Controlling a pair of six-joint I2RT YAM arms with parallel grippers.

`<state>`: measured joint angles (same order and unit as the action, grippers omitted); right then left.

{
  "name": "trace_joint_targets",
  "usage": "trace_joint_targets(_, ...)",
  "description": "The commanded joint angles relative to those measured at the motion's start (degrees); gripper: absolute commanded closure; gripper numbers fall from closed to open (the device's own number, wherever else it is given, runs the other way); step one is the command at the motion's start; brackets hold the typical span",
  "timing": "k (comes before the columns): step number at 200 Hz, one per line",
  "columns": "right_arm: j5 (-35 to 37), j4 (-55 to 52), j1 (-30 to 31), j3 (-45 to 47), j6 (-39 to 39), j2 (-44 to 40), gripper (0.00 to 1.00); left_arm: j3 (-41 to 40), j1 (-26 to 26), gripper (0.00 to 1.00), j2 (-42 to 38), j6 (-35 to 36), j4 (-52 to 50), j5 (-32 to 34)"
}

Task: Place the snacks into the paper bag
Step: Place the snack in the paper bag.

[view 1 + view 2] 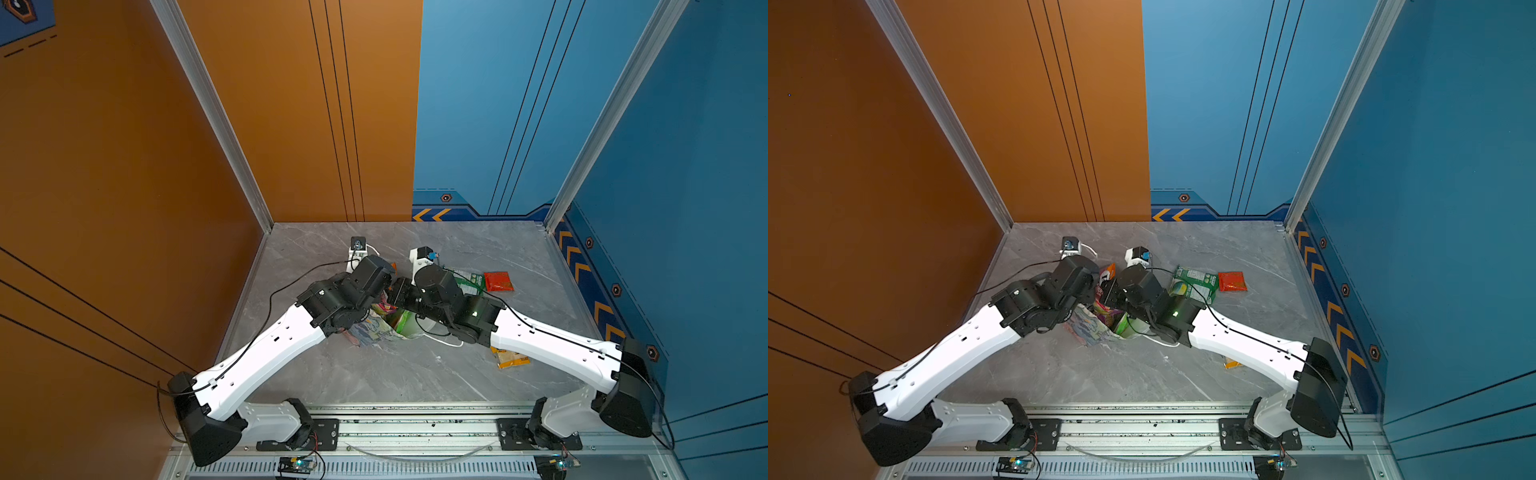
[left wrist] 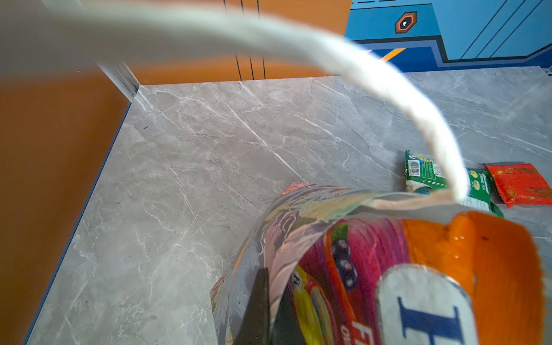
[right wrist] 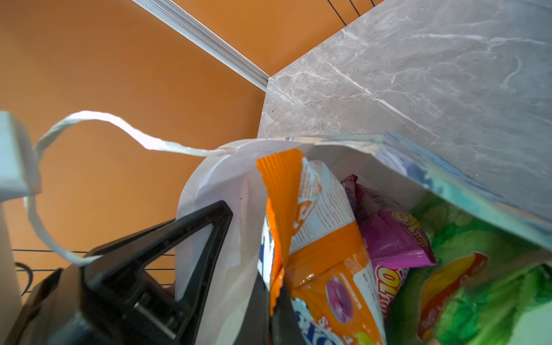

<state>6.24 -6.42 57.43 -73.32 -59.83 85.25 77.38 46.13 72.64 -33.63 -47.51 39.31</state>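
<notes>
The paper bag point(image 1: 374, 334) point(image 1: 1090, 332) stands mid-table between both wrists, its floral wall point(image 2: 286, 215) and white inside point(image 3: 221, 185) close up. My left gripper point(image 2: 270, 301) is shut on the bag's wall near the rim. My right gripper point(image 3: 273, 298) is shut on the edge of an orange packet point(image 3: 316, 248) point(image 2: 493, 268) standing in the bag's mouth. A magenta packet point(image 3: 388, 236) and a large green packet point(image 3: 478, 268) lie inside. On the table are a green-white packet point(image 1: 469, 280), a small red one point(image 1: 498, 281) and a small yellow-orange one point(image 1: 513, 359).
The bag's white cord handle point(image 2: 388, 83) point(image 3: 89, 116) loops up over the left wrist. Orange wall panels stand to the left and blue ones at the back and right. The right forearm point(image 1: 552, 340) partly covers the yellow-orange packet.
</notes>
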Motion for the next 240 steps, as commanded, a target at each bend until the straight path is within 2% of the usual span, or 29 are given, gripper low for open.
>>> trace_joint_targets(1, -1.0, 0.8, -0.3, -3.1, 1.2, 2.1, 1.00, 1.2, -0.5, 1.00, -2.8, -2.2, 2.6, 0.2)
trace_joint_targets(60, -5.4, -1.4, 0.2, -7.1, 1.7, 8.0, 1.00, 0.4, -1.2, 1.00, -4.0, -3.0, 2.9, -2.8)
trace_joint_targets(115, -3.3, -6.3, -0.2, -8.8, 5.0, 8.3, 1.00, -0.5, -2.4, 1.00, -5.4, -3.5, 3.1, -4.4)
trace_joint_targets(147, -1.7, -9.3, 1.5, -11.2, 7.0, 10.3, 1.00, -1.3, -3.6, 1.00, -6.0, -3.5, 4.0, -5.9)
trace_joint_targets(214, -8.1, -9.1, 0.4, -13.0, 5.6, 14.8, 1.00, -1.5, -5.1, 1.00, -6.0, -3.2, 4.3, -8.3)
trace_joint_targets(240, -9.5, -9.5, -0.2, -13.3, 6.7, 13.2, 1.00, -2.2, -6.1, 1.00, -6.4, -3.4, 4.3, -8.7)
